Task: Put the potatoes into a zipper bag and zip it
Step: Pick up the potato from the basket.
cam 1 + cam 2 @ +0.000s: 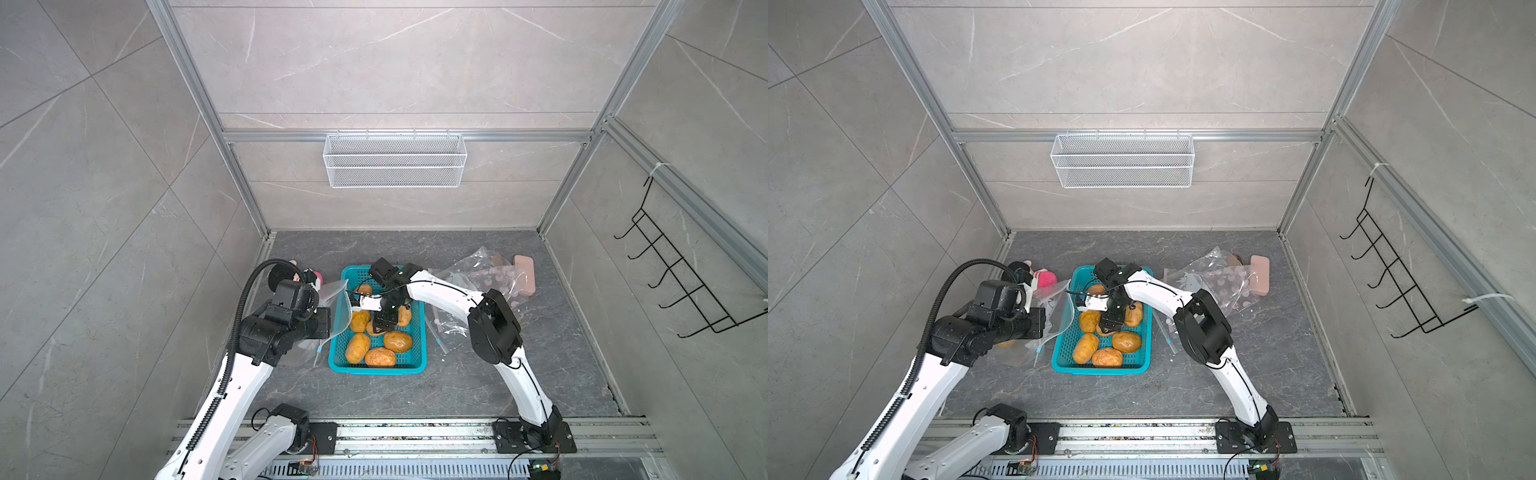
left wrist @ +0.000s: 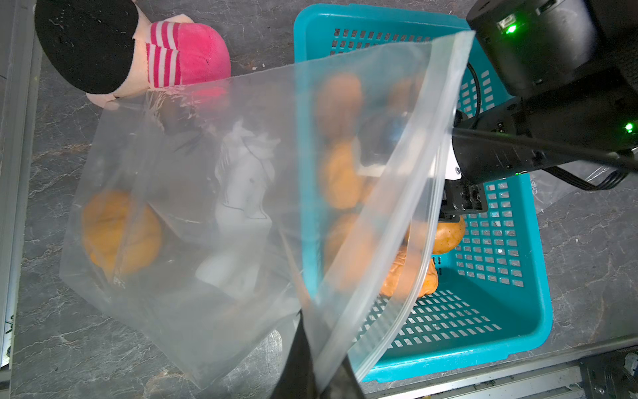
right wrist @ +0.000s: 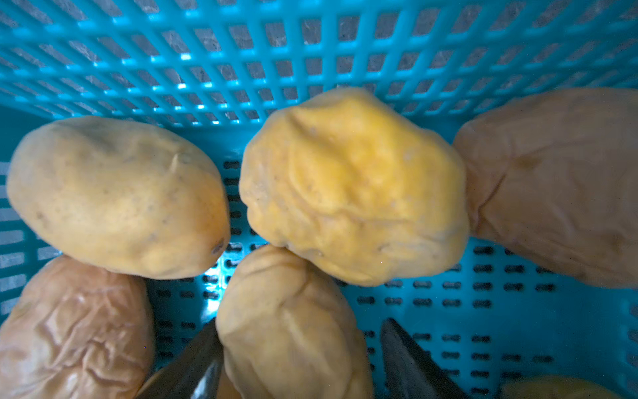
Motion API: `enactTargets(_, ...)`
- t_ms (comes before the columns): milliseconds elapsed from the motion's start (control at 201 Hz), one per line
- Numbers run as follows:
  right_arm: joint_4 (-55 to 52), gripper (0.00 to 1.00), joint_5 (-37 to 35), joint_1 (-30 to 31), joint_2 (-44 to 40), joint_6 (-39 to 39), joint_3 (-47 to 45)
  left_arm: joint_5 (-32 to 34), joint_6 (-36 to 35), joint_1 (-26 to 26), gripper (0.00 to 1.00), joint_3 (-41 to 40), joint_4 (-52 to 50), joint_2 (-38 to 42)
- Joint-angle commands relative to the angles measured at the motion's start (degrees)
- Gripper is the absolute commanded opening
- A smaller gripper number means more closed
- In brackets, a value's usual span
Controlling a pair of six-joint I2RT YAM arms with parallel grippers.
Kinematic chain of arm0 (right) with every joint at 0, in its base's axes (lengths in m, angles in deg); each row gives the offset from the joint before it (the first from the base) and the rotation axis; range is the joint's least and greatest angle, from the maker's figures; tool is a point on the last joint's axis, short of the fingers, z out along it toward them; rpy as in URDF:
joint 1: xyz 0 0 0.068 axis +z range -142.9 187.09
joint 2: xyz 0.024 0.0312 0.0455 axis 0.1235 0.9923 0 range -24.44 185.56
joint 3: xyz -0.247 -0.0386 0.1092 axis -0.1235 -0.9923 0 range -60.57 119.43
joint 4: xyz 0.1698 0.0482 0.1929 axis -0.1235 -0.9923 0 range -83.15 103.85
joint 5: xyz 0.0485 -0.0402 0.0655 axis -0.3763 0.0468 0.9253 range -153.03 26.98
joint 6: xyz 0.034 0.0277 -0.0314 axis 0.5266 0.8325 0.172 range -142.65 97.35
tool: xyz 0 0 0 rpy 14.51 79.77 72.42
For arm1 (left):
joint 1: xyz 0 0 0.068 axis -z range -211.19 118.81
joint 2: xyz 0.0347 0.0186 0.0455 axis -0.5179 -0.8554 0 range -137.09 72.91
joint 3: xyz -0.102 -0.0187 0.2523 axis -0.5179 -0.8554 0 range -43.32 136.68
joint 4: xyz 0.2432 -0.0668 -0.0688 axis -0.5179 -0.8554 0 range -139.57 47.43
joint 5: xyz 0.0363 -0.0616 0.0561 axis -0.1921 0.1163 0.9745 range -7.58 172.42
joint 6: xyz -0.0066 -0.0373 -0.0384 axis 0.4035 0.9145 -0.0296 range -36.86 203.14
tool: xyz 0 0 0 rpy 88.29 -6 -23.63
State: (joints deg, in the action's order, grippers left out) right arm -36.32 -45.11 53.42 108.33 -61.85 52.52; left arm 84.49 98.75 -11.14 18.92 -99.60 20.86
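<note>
While the left gripper [image 2: 312, 361] is pinched tight on the rim of the clear zipper bag [image 2: 207, 207], holding its mouth up over the edge of the teal basket [image 1: 376, 369], one bagged potato [image 2: 121, 231] sits inside. Right gripper [image 3: 300, 323] is down in the basket, jaws spread either side of a wrinkled potato [image 3: 283, 349], one finger clear of it. Other potatoes [image 1: 398, 340] lie loose in the basket. Pink plush doll [image 2: 186, 51] just beside the bag.

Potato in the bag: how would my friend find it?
Find the teal basket mid-table. Beside it, on the left arm's side, is a clear bag, its mouth pinched by the left tool. The potato is the only one inside that bag; the rest sit in the basket.
</note>
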Motion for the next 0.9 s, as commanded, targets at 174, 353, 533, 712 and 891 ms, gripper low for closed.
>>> enactTargets(174,-2.54,0.69,-2.78,-0.05,0.11,-0.75,0.15,0.48,-0.59,0.12,0.0,-0.05,0.32,-0.07)
enactTargets(353,-3.19,0.54,-3.13,-0.07,1.41,1.72,1.92,0.13,-0.36,0.1,0.0,-0.62,0.7,-0.09)
enactTargets(533,2.24,0.45,-1.88,0.01,-2.9,4.55,-0.95,0.48,-0.54,0.07,0.0,-0.18,0.6,-0.31)
enactTargets(712,8.95,0.38,-1.88,-0.09,-9.68,9.74,-6.41,0.4,-0.21,0.1,0.0,0.14,0.49,-0.18)
enactTargets(891,25.37,0.37,-0.57,-0.36,-22.21,19.99,-20.46,0.82,-0.22,0.12,0.0,-0.01,0.43,0.28)
